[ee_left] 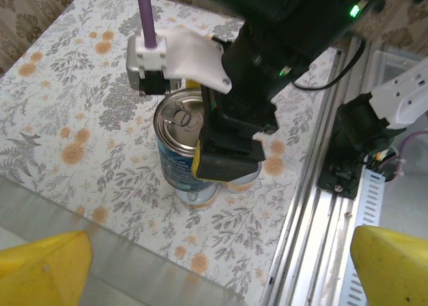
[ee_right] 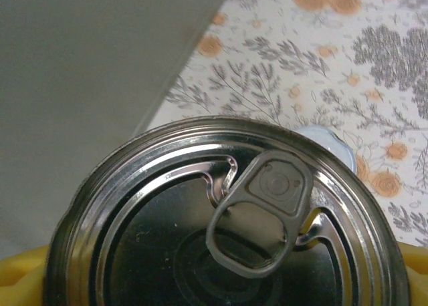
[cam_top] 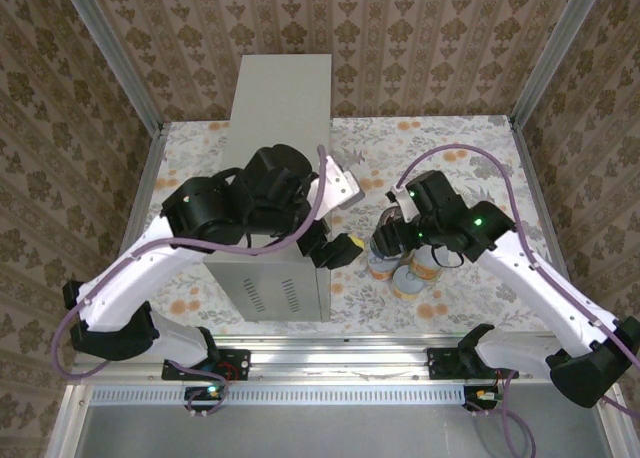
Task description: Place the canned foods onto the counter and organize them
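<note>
The tall blue-labelled cylindrical tin (ee_left: 177, 122) has a bright, glossy bare-metal top with pressed ridges and a duller grey metal pull ring (ee_right: 261, 212). The tall light-grey metal box (cam_top: 275, 108) is smooth and matt. The floral-printed table surface (cam_top: 440, 143) looks smooth and unglossed.

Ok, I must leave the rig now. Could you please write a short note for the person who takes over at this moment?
Left gripper: jaws wide open, empty, above the right edge of the counter.
Right gripper: jaws closed on the tall blue-label can, taken from above. It is lifted.
Shorter cans: clustered on the floral floor, right of the counter, below the right gripper.
Done: no can on the part of the counter's top that shows.
Left: move every can onto the counter and line them up, probably the held one first.
</note>
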`<action>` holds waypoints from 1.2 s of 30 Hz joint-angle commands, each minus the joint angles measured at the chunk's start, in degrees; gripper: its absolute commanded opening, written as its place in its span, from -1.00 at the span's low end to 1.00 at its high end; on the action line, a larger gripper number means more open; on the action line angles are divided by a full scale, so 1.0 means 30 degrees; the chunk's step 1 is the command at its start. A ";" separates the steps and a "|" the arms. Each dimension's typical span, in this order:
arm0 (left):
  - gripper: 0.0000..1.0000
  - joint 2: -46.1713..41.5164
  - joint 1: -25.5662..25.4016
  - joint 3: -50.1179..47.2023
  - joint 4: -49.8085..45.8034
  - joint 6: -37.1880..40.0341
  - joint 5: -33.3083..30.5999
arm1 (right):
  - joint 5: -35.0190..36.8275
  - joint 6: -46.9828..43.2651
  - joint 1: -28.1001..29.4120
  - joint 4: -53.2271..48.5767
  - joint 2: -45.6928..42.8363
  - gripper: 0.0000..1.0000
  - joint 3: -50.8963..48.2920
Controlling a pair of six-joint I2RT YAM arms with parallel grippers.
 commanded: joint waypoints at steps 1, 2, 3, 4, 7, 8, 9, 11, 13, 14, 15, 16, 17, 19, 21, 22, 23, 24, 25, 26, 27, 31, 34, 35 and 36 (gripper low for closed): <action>1.00 0.0506 -0.0600 0.0044 0.0511 0.1103 -0.1585 | -0.1836 -0.0920 0.0054 -0.0722 -0.1037 -0.12 0.2265; 1.00 0.0466 -0.0724 -0.0271 0.0849 0.1307 -0.1801 | -0.2296 -0.0893 0.0048 -0.1017 -0.1154 -0.13 0.2616; 1.00 0.0370 -0.0864 -0.0672 0.1283 0.1525 -0.1983 | -0.2672 -0.0871 0.0048 -0.1283 -0.1319 -0.13 0.2921; 1.00 0.0284 -0.0960 -0.1034 0.1730 0.1718 -0.2021 | -0.2935 -0.0819 0.0048 -0.1506 -0.1450 -0.14 0.3181; 1.00 0.0046 -0.1340 -0.2187 0.3021 0.2081 -0.2372 | -0.3635 -0.0802 0.0048 -0.2435 -0.1855 -0.14 0.4260; 1.00 -0.0091 -0.1438 -0.2597 0.3520 0.2189 -0.2366 | -0.3811 -0.0831 0.0048 -0.2833 -0.1931 -0.14 0.4683; 1.00 -0.0222 -0.1546 -0.2974 0.3971 0.2291 -0.2286 | -0.3956 -0.0855 0.0048 -0.3249 -0.1990 -0.15 0.5164; 1.00 -0.0531 -0.1815 -0.3710 0.4913 0.2382 -0.2293 | -0.4183 -0.0887 0.0048 -0.4022 -0.1999 -0.15 0.6132; 1.00 -0.0944 -0.2015 -0.4663 0.5971 0.2442 -0.2145 | -0.4347 -0.0835 0.0048 -0.4686 -0.1990 -0.15 0.7087; 1.00 -0.1164 -0.2105 -0.5211 0.6477 0.2417 -0.2122 | -0.4393 -0.0783 0.0048 -0.5027 -0.1964 -0.15 0.7573; 1.00 -0.1367 -0.2176 -0.5617 0.6976 0.2428 -0.2020 | -0.4411 -0.0698 0.0048 -0.5331 -0.1962 -0.15 0.8044; 1.00 -0.1474 -0.2250 -0.5948 0.7401 0.2443 -0.1967 | -0.4497 -0.0638 0.0048 -0.5504 -0.1962 -0.15 0.8400; 1.00 -0.1612 -0.2361 -0.6323 0.7909 0.2466 -0.1981 | -0.4686 -0.0570 0.0049 -0.5666 -0.1962 -0.15 0.8768; 1.00 -0.1664 -0.2552 -0.6774 0.8711 0.2531 -0.2107 | -0.5108 -0.0410 0.0047 -0.5889 -0.1930 -0.15 0.9367; 1.00 -0.1540 -0.2693 -0.6994 0.9406 0.2562 -0.2538 | -0.5488 -0.0230 0.0048 -0.5971 -0.1824 -0.15 0.9831; 1.00 -0.1471 -0.2736 -0.6996 0.9637 0.2563 -0.2643 | -0.5582 -0.0120 0.0048 -0.5960 -0.1801 -0.15 0.9969; 1.00 -0.1401 -0.2795 -0.7060 0.9975 0.2555 -0.2833 | -0.5731 0.0003 0.0048 -0.5897 -0.1787 -0.15 1.0100; 1.00 -0.1342 -0.2847 -0.7185 1.0441 0.2562 -0.2951 | -0.5849 0.0142 0.0050 -0.5792 -0.1812 -0.15 1.0159; 1.00 -0.1344 -0.2897 -0.7344 1.0867 0.2547 -0.3113 | -0.5929 0.0260 0.0048 -0.5720 -0.1809 -0.15 1.0221; 1.00 -0.1409 -0.2937 -0.7590 1.1436 0.2536 -0.3367 | -0.6072 0.0380 0.0033 -0.5598 -0.1867 -0.15 1.0240; 1.00 -0.1494 -0.2939 -0.7865 1.2047 0.2480 -0.3470 | -0.6152 0.0530 0.0048 -0.5445 -0.1900 -0.15 1.0298; 1.00 -0.1637 -0.2971 -0.8518 1.3732 0.2436 -0.3245 | -0.6494 0.0997 0.0048 -0.4861 -0.1992 -0.15 1.0336; 1.00 -0.1191 -0.3000 -0.8216 1.3885 0.2405 -0.3089 | -0.6953 0.1427 0.0048 -0.4273 -0.1970 -0.16 1.0337; 0.97 -0.1039 -0.3027 -0.8102 1.3943 0.2421 -0.3177 | -0.7072 0.1574 0.0048 -0.4085 -0.1962 -0.16 1.0336; 0.93 -0.0990 -0.3030 -0.8093 1.4042 0.2427 -0.3264 | -0.7116 0.1747 0.0048 -0.3877 -0.1991 -0.16 1.0337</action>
